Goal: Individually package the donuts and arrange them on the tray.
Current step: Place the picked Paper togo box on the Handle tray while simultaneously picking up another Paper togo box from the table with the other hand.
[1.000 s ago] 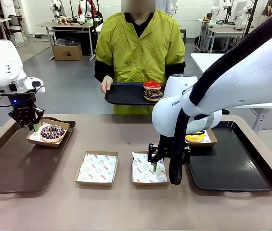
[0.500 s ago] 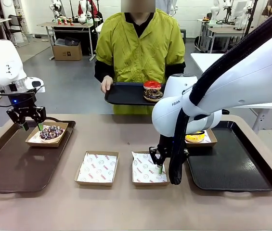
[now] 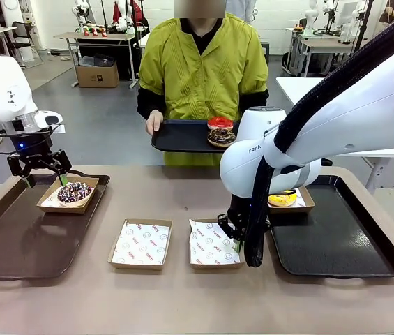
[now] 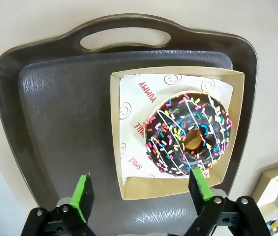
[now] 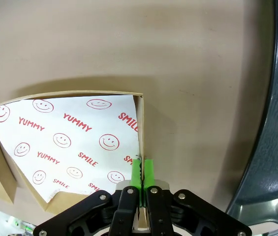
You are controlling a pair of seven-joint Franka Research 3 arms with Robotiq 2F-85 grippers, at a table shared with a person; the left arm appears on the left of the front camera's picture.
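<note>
Sprinkled donut [image 4: 188,132] in box [image 4: 129,186] on tray [image 4: 65,123]; jaws wide.

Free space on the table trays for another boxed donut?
Left tray: bare but for the sprinkle-donut box, far right corner. Right tray: bare but for the yellow-donut box, far left corner. Crowded: mid-table, left box and right box, right gripper shut on right box's wall.

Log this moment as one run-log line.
left tool: open, over chocolate-iced sprinkled ring donut boxed on dark brown plastic tray | right tool: shut on wall of empty paper-lined cardboard box
</note>
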